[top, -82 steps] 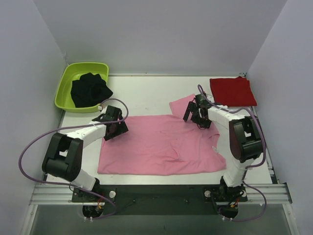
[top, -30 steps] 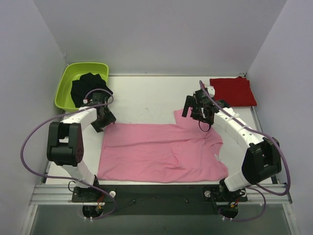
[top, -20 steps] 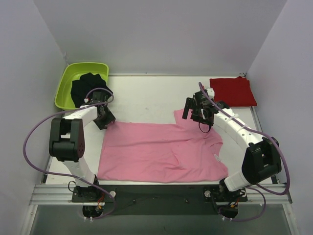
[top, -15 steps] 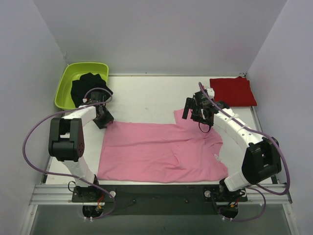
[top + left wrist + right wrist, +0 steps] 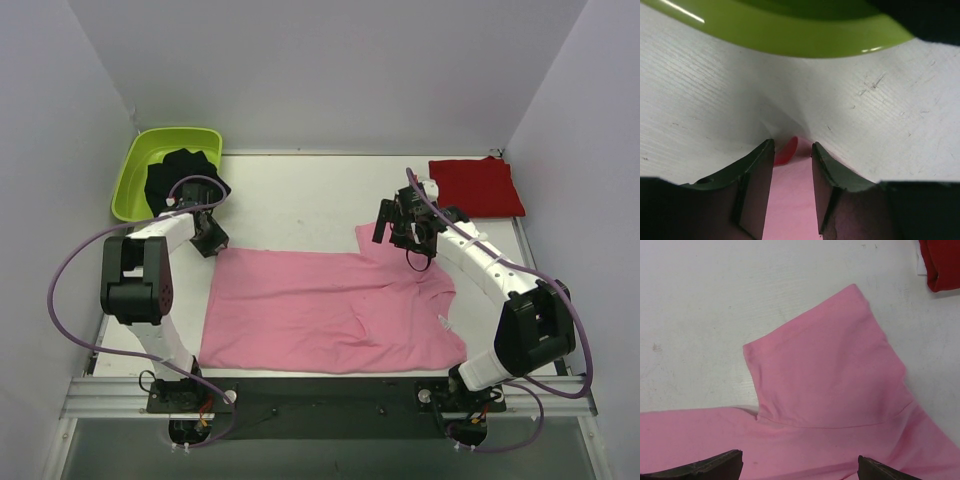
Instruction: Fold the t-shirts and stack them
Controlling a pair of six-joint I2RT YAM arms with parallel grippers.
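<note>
Two shirts: a light pink short-sleeved cloth t-shirt (image 5: 320,310) lies spread flat on the white table (image 5: 300,195) toward its near edge; a deep red cloth shirt (image 5: 475,187) lies folded in the far right corner
Far left corner: a lime green plastic tub (image 5: 128,180) holding a heap of black cloth (image 5: 180,180)
Open room: bare table runs along the far edge between the tub and the red shirt, and a bare strip lies along each side edge
Left gripper (image 5: 210,240): at the pink shirt's far left corner, just beside the tub; jaws narrow, one finger on each side of the cloth corner; whether they pinch it I cannot tell
Right gripper (image 5: 400,228): over the pink shirt's far right sleeve (image 5: 825,370), jaws spread wide
Left wrist view only: a small reddish curl of cloth at the fingertips, the tub rim close behind
Right wrist view only: the sleeve's seam and hem lying flat; the red shirt's edge cut off at the top right
Hidden: the pink shirt's far left corner sits under the left gripper in the top view; the collar is hard to make out
</note>
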